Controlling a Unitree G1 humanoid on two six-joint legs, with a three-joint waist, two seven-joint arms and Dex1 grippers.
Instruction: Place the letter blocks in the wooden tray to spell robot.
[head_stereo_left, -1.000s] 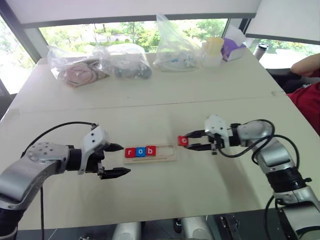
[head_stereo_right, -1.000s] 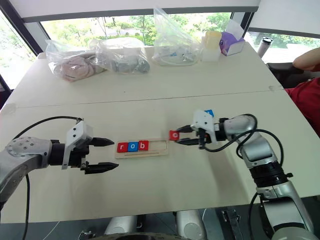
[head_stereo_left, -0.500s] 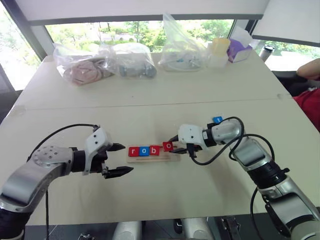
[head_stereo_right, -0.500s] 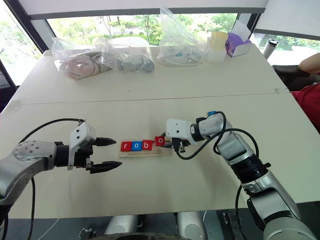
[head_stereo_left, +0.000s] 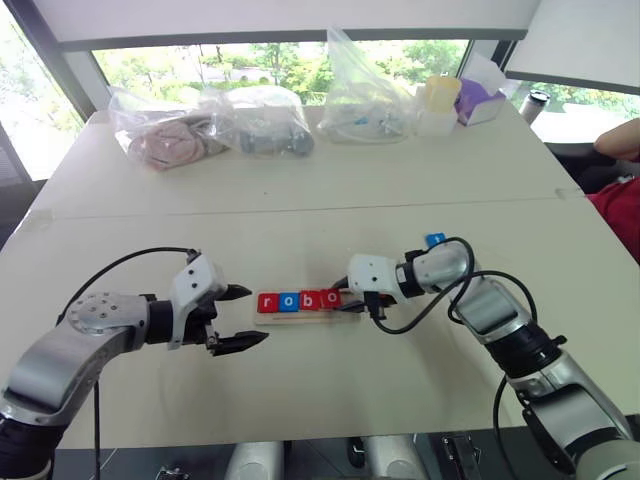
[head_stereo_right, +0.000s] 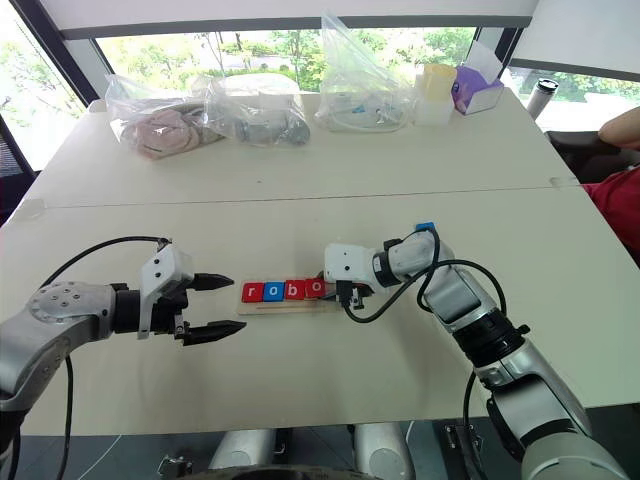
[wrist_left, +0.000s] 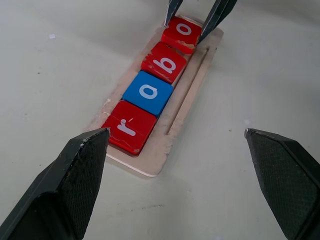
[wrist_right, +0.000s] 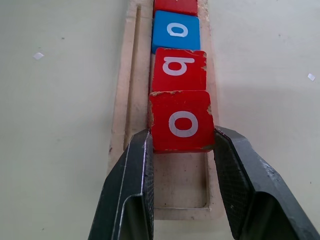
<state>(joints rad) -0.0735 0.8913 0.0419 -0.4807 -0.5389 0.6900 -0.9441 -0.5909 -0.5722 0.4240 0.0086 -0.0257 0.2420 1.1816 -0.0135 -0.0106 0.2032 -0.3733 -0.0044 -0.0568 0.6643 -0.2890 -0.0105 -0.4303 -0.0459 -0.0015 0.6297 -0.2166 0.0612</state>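
Presently four letter blocks sit in the wooden tray (wrist_left: 186, 107) — red r (wrist_left: 129, 127), blue o (wrist_left: 148, 92), red b (wrist_left: 167, 62), red o (wrist_right: 181, 120). The right tool (wrist_right: 181, 150) is clenched on that last red o at the row's end; the left tool (head_stereo_left: 238, 317) hangs released beside the tray. One blue block (head_stereo_left: 435, 240) lies apart on the white worktop (head_stereo_left: 300, 385); three plastic bags (head_stereo_left: 255, 120) by the windows.

The wooden tray (wrist_left: 186, 107) was pale wood on a cream surface (head_stereo_left: 300, 220). In it lay a red r block (wrist_left: 130, 126), a blue o block (wrist_left: 148, 92), a red b block (wrist_left: 164, 62) and a red o block (wrist_right: 181, 120), all lettered white. The right tool's fingers (wrist_right: 131, 190) were black.
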